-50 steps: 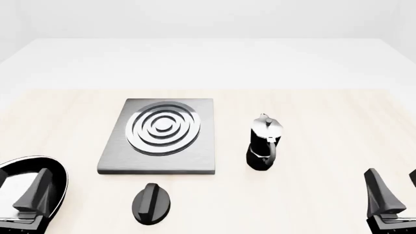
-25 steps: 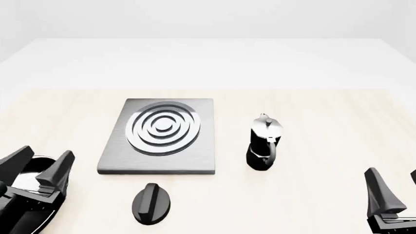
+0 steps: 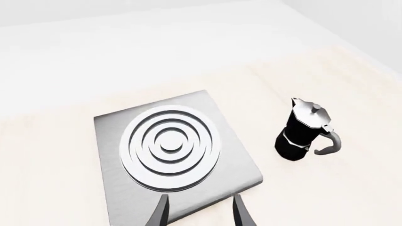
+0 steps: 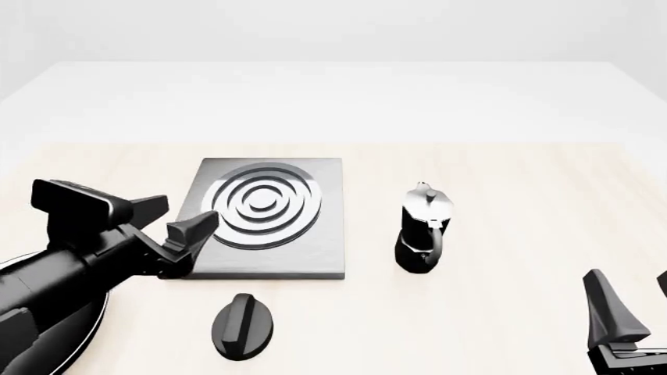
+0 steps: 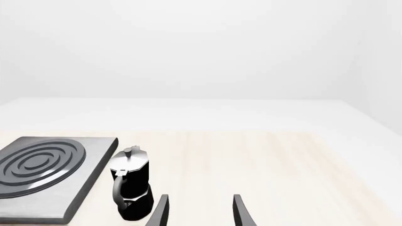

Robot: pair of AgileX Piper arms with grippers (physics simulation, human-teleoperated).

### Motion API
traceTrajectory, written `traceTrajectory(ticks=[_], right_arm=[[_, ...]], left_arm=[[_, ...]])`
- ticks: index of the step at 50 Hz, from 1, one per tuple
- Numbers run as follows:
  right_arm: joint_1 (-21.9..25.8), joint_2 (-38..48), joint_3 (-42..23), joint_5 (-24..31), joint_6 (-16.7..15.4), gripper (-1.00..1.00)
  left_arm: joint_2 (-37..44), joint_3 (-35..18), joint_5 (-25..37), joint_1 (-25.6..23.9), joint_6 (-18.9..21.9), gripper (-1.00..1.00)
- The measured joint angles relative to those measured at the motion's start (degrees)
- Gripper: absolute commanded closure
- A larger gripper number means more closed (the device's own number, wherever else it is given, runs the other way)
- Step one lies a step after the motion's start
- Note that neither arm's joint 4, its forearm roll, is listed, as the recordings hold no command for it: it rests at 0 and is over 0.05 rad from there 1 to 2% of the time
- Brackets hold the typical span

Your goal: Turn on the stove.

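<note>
Your left gripper (image 4: 172, 230) hangs over the near-left corner of the stove (image 4: 258, 217), its two fingers spread apart with nothing between them. Seen from the left wrist, those fingertips (image 3: 160, 214) straddle the near edge of the grey slab (image 3: 172, 153), and the round burner (image 3: 169, 147) of concentric silver rings lies just ahead of the jaws. The black ridged knob (image 4: 242, 325) sits on the table (image 4: 501, 180) apart from the slab, toward you and a little to the right of your left jaws, below their level; you are not touching it. It does not show in the left wrist view.

The moka pot (image 4: 422, 229) stands upright well to the right of your left jaws, just beside the stove's right edge but clear of it.

Your right gripper (image 4: 625, 320) sits low at the near-right, well away from the stove. Its fingers (image 5: 238, 212) are parted and empty, pointing across bare tabletop. From the right wrist, the moka pot (image 5: 131, 184) stands just to the left of those jaws, and the stove (image 5: 53, 174) lies beyond it, further left.
</note>
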Motion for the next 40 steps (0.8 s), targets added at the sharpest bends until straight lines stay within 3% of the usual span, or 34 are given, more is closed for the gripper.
traceTrajectory(ticks=[21,40], right_arm=[[0.1,0.1,0.0,0.2,0.0,-1.0],[-0.1,0.4,0.0,0.1,0.3,-1.0]], left_arm=[[9.8,-4.6,3.1,-7.8,-6.8,-1.0],[15.8,-4.9,2.2,-11.5,-10.2,-1.0]])
